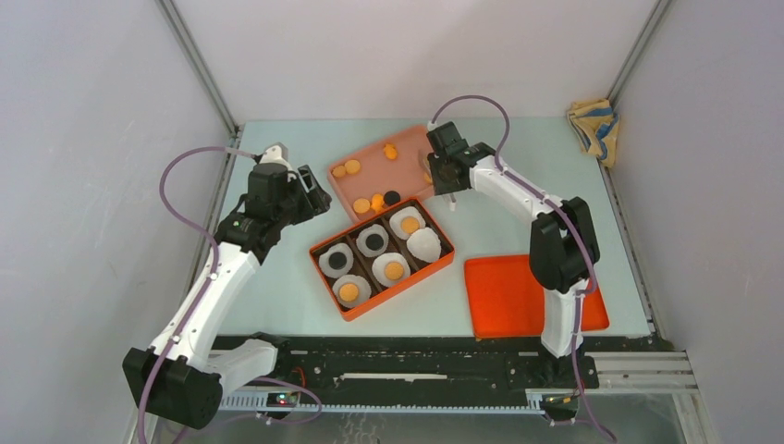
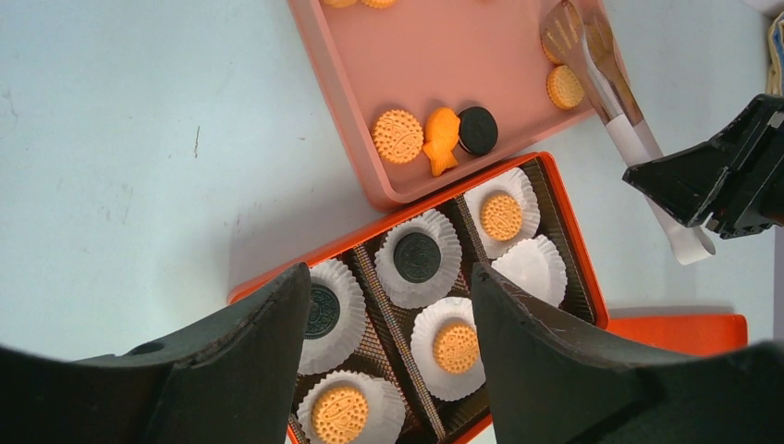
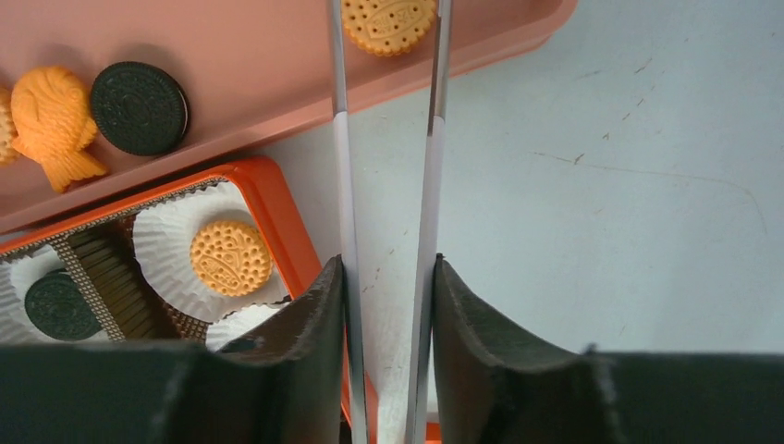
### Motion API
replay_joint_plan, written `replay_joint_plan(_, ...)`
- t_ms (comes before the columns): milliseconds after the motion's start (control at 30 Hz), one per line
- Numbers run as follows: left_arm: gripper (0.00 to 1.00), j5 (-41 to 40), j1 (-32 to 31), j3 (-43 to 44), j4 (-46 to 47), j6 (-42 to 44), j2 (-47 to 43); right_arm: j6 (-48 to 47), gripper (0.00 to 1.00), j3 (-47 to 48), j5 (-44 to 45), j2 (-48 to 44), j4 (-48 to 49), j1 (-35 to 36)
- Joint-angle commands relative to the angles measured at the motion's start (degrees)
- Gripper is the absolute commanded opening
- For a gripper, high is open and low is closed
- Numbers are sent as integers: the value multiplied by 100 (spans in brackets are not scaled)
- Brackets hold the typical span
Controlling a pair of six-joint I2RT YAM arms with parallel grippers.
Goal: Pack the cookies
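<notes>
Pale table (image 1: 305,139) between white walls (image 1: 92,139) carries a pink tray (image 1: 370,190) of loose cookies (image 1: 352,167) beside an orange box (image 1: 402,289). Left wrist: left gripper (image 2: 388,277) spread wide above the box; five paper cups (image 2: 532,268) filled, one bare. Right wrist: right gripper (image 3: 388,268) pinches tongs (image 3: 343,166); tips either side of an orange cookie (image 3: 388,23) in the tray.

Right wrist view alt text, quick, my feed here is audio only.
The right gripper squeezes metal tongs whose arms flank a round orange cookie at the edge of the pink tray. Lower left, a corner of the orange box shows a white paper cup holding another orange cookie.
</notes>
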Motion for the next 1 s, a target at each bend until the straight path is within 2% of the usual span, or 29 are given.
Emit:
replay_joint_plan(0, 69, 51, 31, 191, 213, 40, -45, 86, 31, 229, -4, -158, 113, -6)
replay_joint_plan(100, 69, 90, 29, 190, 206, 27, -70, 118, 20, 248, -16, -304, 122, -7)
replay_joint_plan(233, 69, 75, 31, 199, 209, 12, -157, 172, 14, 132, 11, -748, 288, 14)
replay_joint_plan(467, 69, 31, 27, 208, 157, -13, -257, 142, 12, -647, -76, -2274, 545, 227)
replay_joint_plan(600, 69, 75, 31, 199, 161, -37, -244, 185, 12, -1235, -361, -3081, 158, 414)
replay_joint_plan(767, 69, 122, 24, 212, 165, -80, -275, 311, 10, -2190, -187, -3983, -366, 1091)
replay_joint_plan(967, 69, 204, 22, 236, 165, -120, -313, 849, 9, -2865, 84, -4474, -830, 2000)
